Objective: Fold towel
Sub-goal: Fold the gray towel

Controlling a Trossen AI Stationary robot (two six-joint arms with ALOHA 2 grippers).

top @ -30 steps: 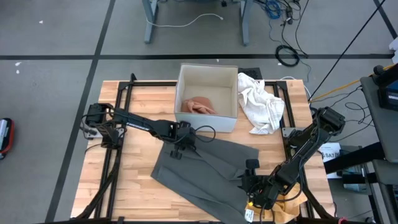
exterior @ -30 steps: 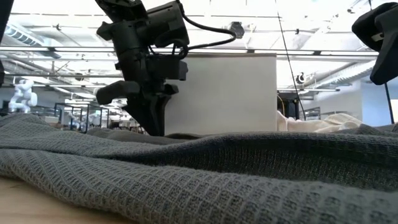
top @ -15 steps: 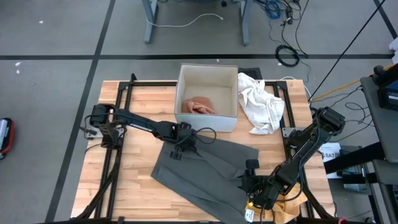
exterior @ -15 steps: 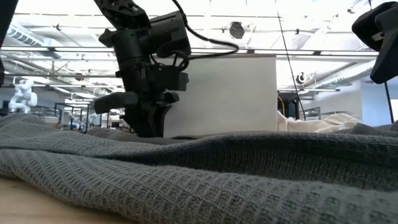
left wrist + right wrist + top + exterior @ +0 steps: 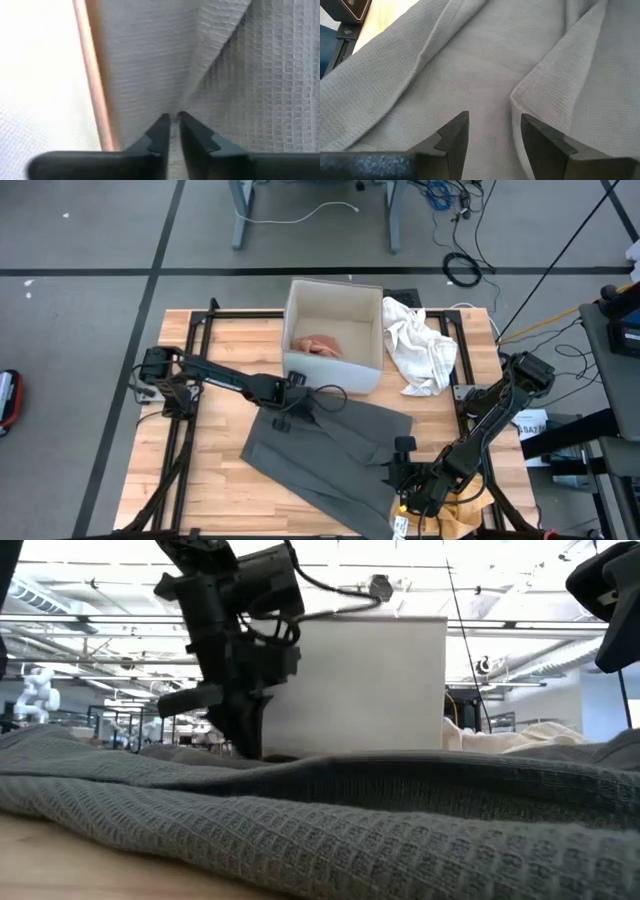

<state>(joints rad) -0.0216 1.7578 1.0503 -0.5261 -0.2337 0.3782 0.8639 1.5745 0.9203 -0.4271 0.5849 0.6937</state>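
Observation:
A grey waffle-weave towel (image 5: 330, 455) lies spread on the wooden table, with one flap folded over on its right side. My left gripper (image 5: 291, 408) stands at the towel's far left corner, just in front of the white box, and points steeply down, shut on the cloth. The low view shows it (image 5: 240, 740) standing on the towel's far edge. My right gripper (image 5: 398, 462) is over the towel's near right part. It (image 5: 492, 135) is open, its fingers on either side of the flap's edge (image 5: 516, 102). Whether they touch the cloth I cannot tell. My left gripper pinches a small raised ridge of the towel (image 5: 176, 106) between its two fingertips, near the towel's far left corner. The fingers come from above, slanting down. How many layers are in the ridge I cannot tell. The rest of the towel lies slack on the table.
A white box (image 5: 335, 375) with a pink cloth (image 5: 318, 346) inside stands right behind the left gripper. A crumpled white cloth (image 5: 420, 345) lies at the far right. Black frame rails (image 5: 190, 380) run along both sides of the table.
My left gripper has stayed at the towel's far left corner and turned a little about its wrist. The towel's left part has shifted slightly on the table. My right gripper has kept still.

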